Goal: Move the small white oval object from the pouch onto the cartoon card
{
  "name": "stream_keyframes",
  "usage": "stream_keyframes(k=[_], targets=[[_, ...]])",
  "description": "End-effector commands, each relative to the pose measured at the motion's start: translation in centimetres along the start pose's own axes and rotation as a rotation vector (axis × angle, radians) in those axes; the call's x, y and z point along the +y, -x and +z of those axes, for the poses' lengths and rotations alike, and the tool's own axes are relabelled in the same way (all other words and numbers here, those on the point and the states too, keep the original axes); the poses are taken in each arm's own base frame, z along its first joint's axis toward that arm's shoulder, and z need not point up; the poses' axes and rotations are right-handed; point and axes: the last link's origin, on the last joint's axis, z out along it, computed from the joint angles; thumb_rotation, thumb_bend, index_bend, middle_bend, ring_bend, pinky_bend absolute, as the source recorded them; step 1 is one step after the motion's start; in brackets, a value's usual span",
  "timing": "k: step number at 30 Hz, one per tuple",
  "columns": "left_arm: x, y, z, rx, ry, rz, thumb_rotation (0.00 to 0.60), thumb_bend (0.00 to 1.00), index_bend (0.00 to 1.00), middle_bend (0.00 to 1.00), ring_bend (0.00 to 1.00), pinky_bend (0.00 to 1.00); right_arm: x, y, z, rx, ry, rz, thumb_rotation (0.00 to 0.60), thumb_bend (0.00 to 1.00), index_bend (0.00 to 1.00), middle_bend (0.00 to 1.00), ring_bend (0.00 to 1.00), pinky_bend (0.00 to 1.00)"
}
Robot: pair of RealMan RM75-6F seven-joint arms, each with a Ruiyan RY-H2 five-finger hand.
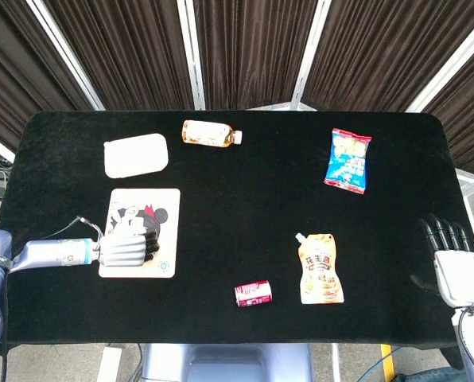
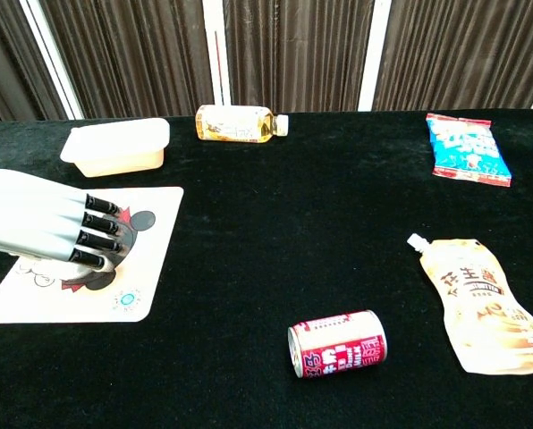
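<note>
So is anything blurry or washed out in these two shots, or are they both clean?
Head view: sharp, evenly lit, black table swallowing shadows; bottle and snack bag crisp. Chest view: left hand close and large, bright but not smeared; can and pouch show mild glare.
</note>
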Motion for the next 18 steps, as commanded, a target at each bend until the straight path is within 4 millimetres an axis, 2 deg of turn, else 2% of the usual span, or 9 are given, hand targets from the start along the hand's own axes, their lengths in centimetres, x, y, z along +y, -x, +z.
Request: stream_keyframes(k=[1,6,10,15,18], targets=[[-0.1,0.1,0.0,-0.004,-0.023,-0.007,0.600,0.00,0.00,0.00,0.00,0.00,0.0,0.0,-0.1,-0.001,-0.001,0.001,0.600,0.00,0.00,0.00,0.00,0.00],[-0.5,-0.1,-0.6,0.009,-0.066,-0.010,0.600,0.00,0.00,0.00,0.00,0.00,0.0,-0.2,-0.3,-0.003,-0.002,0.002,0.600,0.00,0.00,0.00,0.00,0.00],[-1.3,-0.6,-1.8,0.053,-0.196,-0.026,0.600,0.00,0.00,0.00,0.00,0.00,-0.1,-0.5,-0.5,0.006,-0.013,0.005,0.600,0.00,0.00,0.00,0.00,0.00],[-2.6,-1.2,-4.6,0.180,-0.662,-0.271,0.600,0.00,0.00,0.00,0.00,0.00,-0.1,-1.2,-0.8,0.028,-0.029,0.020,0.600,0.00,0.00,0.00,0.00,0.00],[-1.7,-1.4,-6.6,0.258,-0.982,-0.516,0.600,0.00,0.00,0.00,0.00,0.00,0.1,-1.4,-0.9,0.039,-0.034,0.029,0.600,0.00,0.00,0.00,0.00,0.00]])
